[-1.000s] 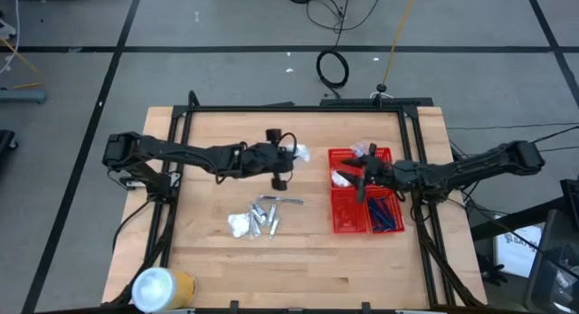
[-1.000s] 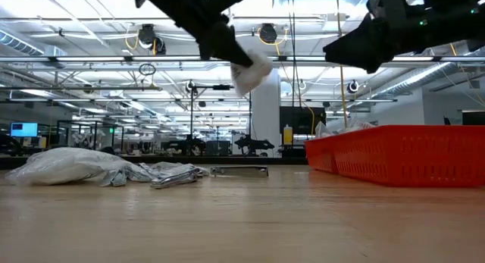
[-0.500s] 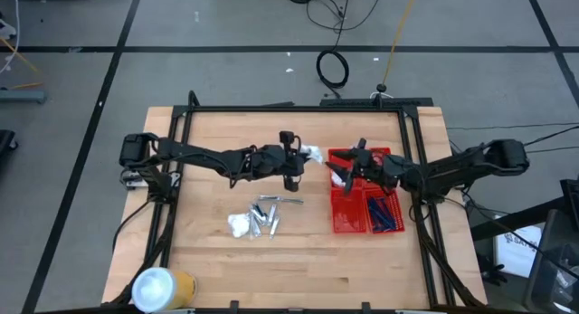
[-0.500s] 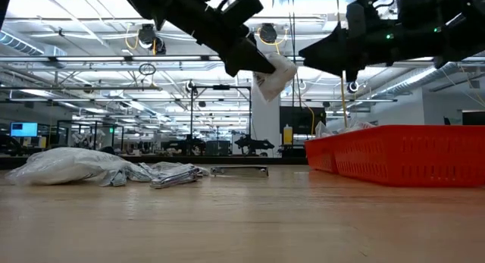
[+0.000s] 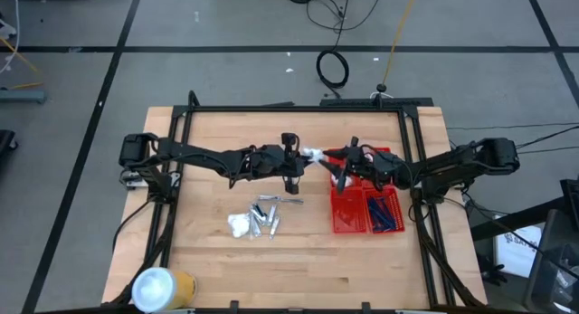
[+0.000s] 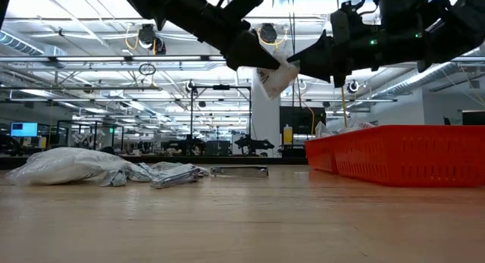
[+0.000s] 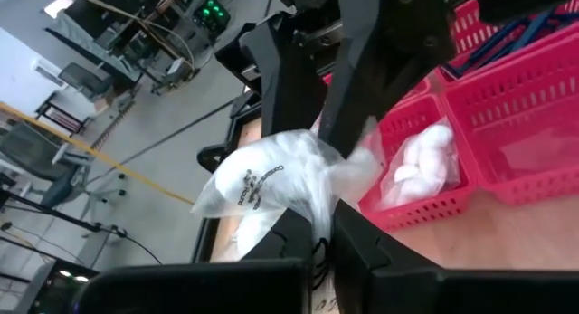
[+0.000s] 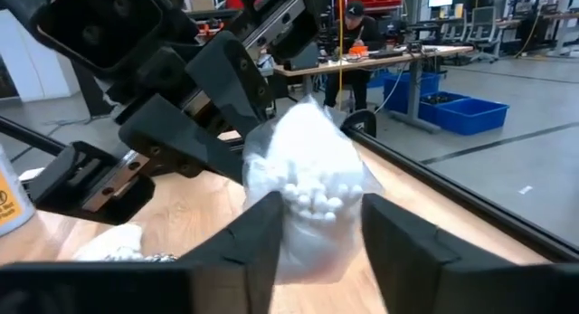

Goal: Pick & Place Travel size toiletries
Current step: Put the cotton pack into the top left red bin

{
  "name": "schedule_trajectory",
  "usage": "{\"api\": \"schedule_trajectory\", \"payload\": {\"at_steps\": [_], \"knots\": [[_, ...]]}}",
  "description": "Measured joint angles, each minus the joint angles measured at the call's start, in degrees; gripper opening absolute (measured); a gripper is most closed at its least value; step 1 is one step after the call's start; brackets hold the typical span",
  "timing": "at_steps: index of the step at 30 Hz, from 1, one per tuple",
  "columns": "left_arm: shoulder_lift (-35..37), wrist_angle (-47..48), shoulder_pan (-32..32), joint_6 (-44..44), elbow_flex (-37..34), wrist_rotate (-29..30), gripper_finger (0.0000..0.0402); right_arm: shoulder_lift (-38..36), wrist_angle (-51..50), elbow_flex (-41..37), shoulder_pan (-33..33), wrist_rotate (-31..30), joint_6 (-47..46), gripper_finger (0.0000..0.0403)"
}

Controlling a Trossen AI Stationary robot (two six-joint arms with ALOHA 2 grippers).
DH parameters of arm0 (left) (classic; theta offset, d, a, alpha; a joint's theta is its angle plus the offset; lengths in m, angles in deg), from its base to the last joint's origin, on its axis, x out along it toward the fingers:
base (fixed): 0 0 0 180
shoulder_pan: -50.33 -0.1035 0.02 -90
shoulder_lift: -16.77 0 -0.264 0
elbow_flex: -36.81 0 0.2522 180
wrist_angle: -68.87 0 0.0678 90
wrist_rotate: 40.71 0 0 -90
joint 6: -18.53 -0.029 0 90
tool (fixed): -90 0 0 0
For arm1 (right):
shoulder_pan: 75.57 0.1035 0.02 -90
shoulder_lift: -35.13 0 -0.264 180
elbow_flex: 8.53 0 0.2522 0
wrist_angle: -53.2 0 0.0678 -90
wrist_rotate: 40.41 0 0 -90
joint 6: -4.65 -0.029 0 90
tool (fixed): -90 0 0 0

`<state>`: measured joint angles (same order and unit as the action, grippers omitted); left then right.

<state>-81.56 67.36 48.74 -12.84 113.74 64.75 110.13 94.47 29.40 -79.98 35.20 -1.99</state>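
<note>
My left gripper (image 5: 306,156) (image 6: 264,60) is shut on a white crinkly packet (image 5: 315,155) (image 6: 277,77) (image 7: 271,183), held in the air just left of the red basket (image 5: 366,205) (image 6: 409,153). My right gripper (image 5: 331,157) (image 8: 321,214) reaches in from the basket side, its fingers on either side of the packet's (image 8: 308,160) far end. More toiletries lie in a pile (image 5: 256,220) (image 6: 114,168) on the table. Blue-handled items (image 5: 384,214) and white packets (image 7: 421,165) lie in the basket. My left gripper pinches the packet's near end (image 7: 315,198) between its two fingers, coming from the table's left and slanting slightly down. The packet bulges out past the fingertips, clear of the table. My right gripper's fingers (image 8: 262,228) flank the packet; whether they touch it I cannot tell.
A white-and-yellow roll (image 5: 163,287) stands at the near left corner. A thin silver item (image 5: 282,200) (image 6: 239,170) lies beside the pile. Black frame rails (image 5: 298,109) run around the table. Bare wood lies along the near edge.
My left gripper has carried the packet toward the table's right edge, closer to the basket and a little lower. My right gripper has come from over the basket toward the left, up to the packet, so its fingers now flank it.
</note>
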Motion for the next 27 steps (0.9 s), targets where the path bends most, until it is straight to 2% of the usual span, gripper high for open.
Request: {"api": "schedule_trajectory", "payload": {"at_steps": [7,9,12,16,21,25,27], "knots": [[0.00,-1.47,0.02,2.97,-0.02,-0.20,0.0018,-0.02,-0.28,0.00,-0.02,-0.35,3.31,0.0020],[0.00,-2.07,0.02,5.34,-0.02,-0.24,0.0031,-0.02,-0.24,0.00,-0.04,-0.46,4.60,0.0011],[0.02,-2.66,0.35,8.05,-0.02,0.01,0.0073,-0.35,-1.28,0.00,-0.12,-0.77,6.30,0.0011],[1.85,-1.14,2.07,9.06,-0.02,6.25,0.0155,-5.41,-6.32,0.00,-0.11,-2.43,9.55,0.0004],[6.38,2.33,4.89,6.00,0.01,13.58,0.0244,-17.83,-21.69,0.00,-0.16,-5.54,12.28,0.0003],[8.78,8.55,4.99,9.97,0.04,18.58,0.0283,-27.91,-45.19,2.93,1.15,-5.40,12.33,0.0002],[9.14,13.17,3.81,13.73,0.02,20.24,0.0292,-30.68,-56.17,4.63,2.36,-6.77,12.50,0.0002]]}}
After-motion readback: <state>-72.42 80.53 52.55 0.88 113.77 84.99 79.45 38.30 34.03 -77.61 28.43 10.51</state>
